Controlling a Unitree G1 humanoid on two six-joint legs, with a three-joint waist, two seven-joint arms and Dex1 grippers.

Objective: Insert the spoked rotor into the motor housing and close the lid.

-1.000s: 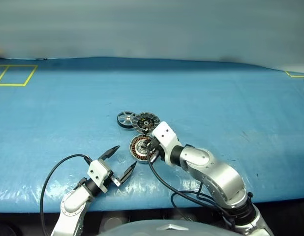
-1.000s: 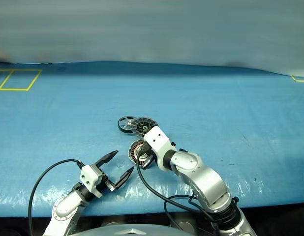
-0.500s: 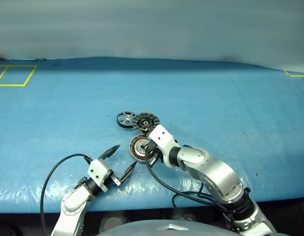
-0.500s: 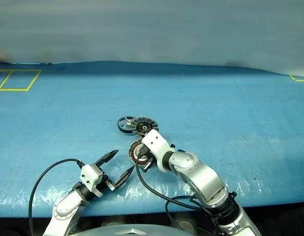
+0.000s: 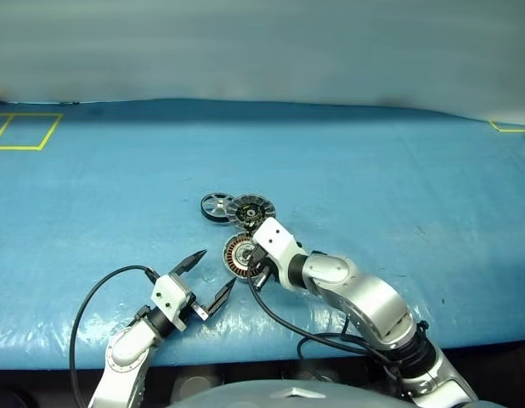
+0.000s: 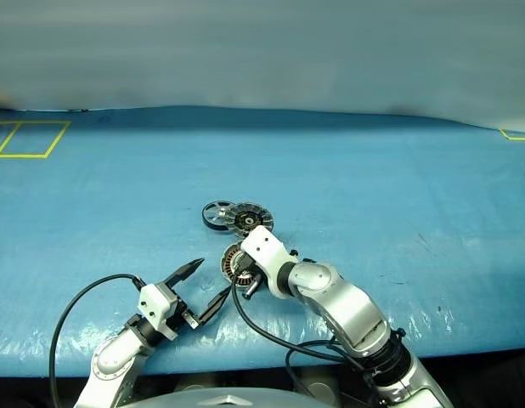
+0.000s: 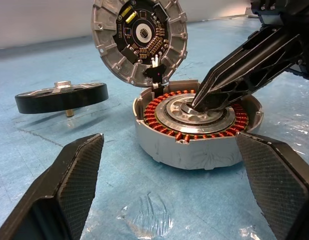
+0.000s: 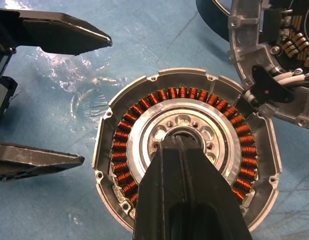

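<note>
Here a blue sheet (image 5: pixel 373 170) covers the desk, yellow tape outlines (image 5: pixel 25 130) at both far corners. Near the front edge sits the motor housing (image 7: pixel 197 125); the clenched right gripper (image 7: pixel 202 102) tips onto its hub, the left gripper (image 5: pixel 213 276) gapes empty beside it

Even, bright light — glare on the blue table cover (image 5: pixel 245 327); background blurred.

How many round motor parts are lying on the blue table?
3: the motor housing nearest the robot, the lid tilted up behind it, touching its rim, and the spoked rotor flat beside the lid.
</note>
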